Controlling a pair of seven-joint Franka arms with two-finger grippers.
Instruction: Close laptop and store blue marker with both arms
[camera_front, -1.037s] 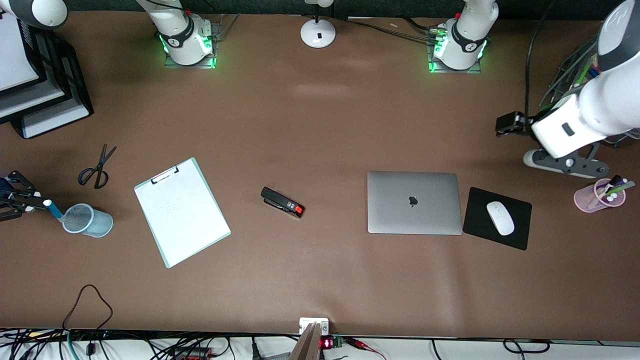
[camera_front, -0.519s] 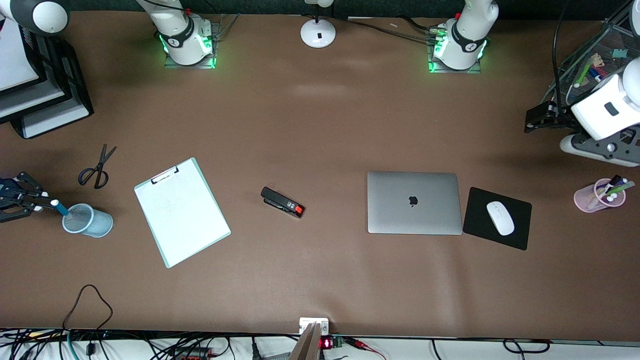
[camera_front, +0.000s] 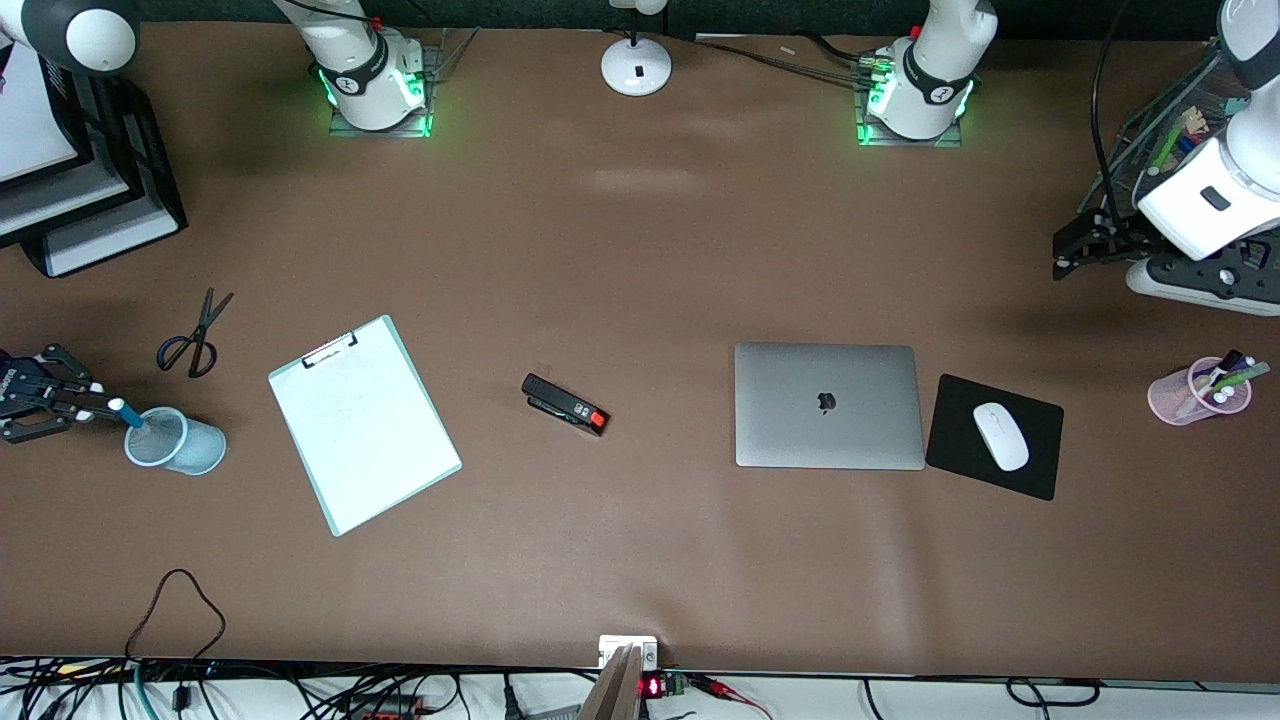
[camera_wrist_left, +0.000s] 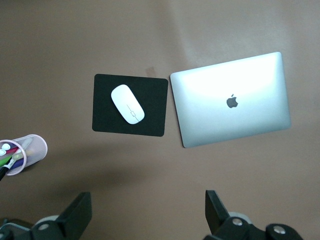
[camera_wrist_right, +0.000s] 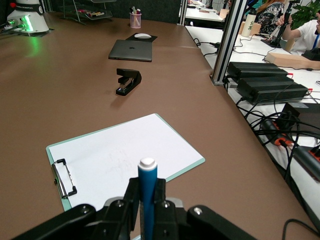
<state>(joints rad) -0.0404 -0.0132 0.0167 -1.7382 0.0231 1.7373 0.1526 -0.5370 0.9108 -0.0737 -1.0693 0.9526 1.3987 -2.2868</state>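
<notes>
two jobs, one looks done: the laptop (camera_front: 828, 405) lies shut beside the mouse pad (camera_front: 994, 437). my right gripper (camera_front: 85, 403) is clamped on the blue marker (camera_front: 124, 413), tilted over the blue mesh cup (camera_front: 176, 441) to drop it in. my left gripper (camera_front: 1085, 245) waits spread, empty.
</notes>
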